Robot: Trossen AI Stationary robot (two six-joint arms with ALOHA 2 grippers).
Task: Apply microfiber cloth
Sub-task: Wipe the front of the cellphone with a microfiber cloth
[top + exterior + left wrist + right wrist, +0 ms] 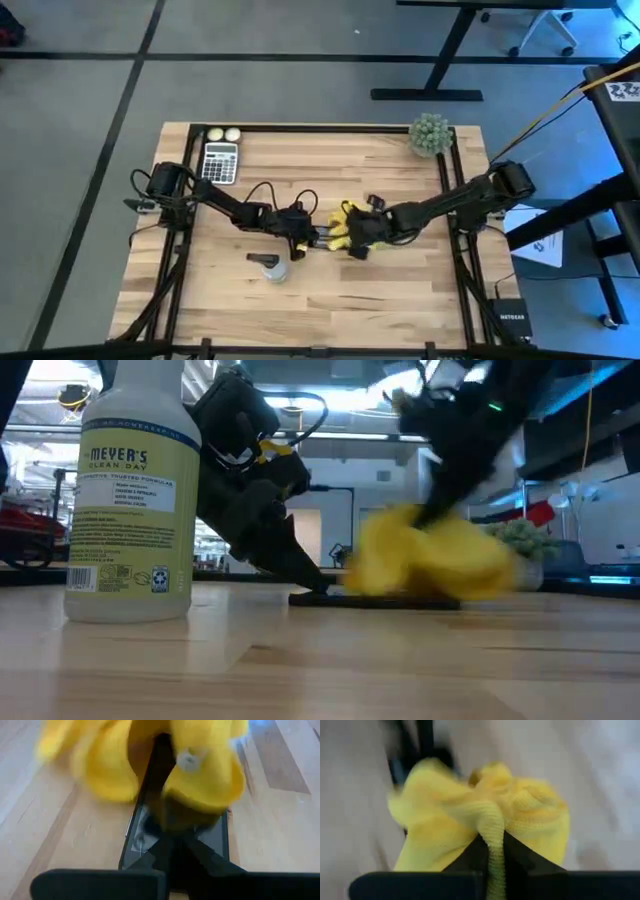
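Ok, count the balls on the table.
2: one ball and a second ball side by side at the table's far left corner, behind the calculator. Others may be hidden.

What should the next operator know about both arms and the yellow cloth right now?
Right gripper: jaws shut on the bright yellow microfiber cloth, bunched and pressed on the flat black smartphone at the middle of the wooden table.
Left gripper: jaws shut, tips down on the phone's near end, seemingly pinning it.
Off to the side: pale yellow cleaner spray bottle upright, grey calculator at the back left.
Done: cloth picked up and brought onto the phone.
Left: wipe across the screen, then release; how much is wiped already cannot be told.
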